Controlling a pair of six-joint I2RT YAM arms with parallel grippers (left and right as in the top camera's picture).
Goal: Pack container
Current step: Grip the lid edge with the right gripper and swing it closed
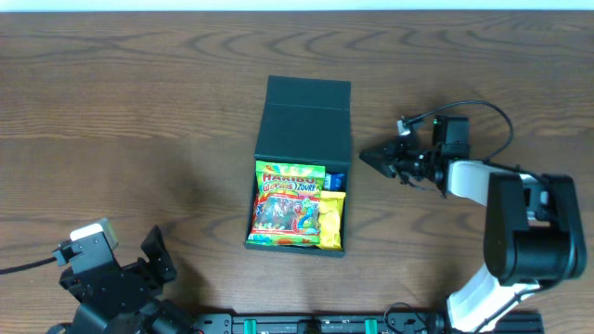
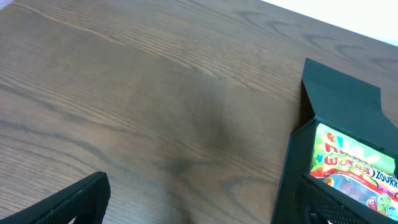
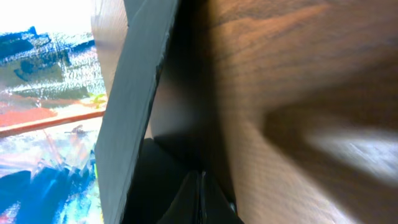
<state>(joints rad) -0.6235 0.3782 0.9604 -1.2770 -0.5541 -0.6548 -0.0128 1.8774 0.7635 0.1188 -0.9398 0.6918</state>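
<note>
The container (image 1: 303, 116) is a dark teal-black box in the middle of the table, its flap lid folded back on the far side. It holds a green and red Haribo packet (image 1: 290, 204), a yellow packet (image 1: 332, 221) and a blue item (image 1: 336, 179). The box also shows in the left wrist view (image 2: 339, 106) and in the right wrist view (image 3: 134, 106). My right gripper (image 1: 366, 157) is shut, empty, its tip just right of the box's right wall (image 3: 200, 186). My left gripper (image 1: 153, 264) is open and empty at the near left, far from the box.
Brown wood-grain table (image 1: 139, 111) all around. The right arm's white link and black base (image 1: 524, 232) stand at the right near edge. The left arm's base sits at the near left corner.
</note>
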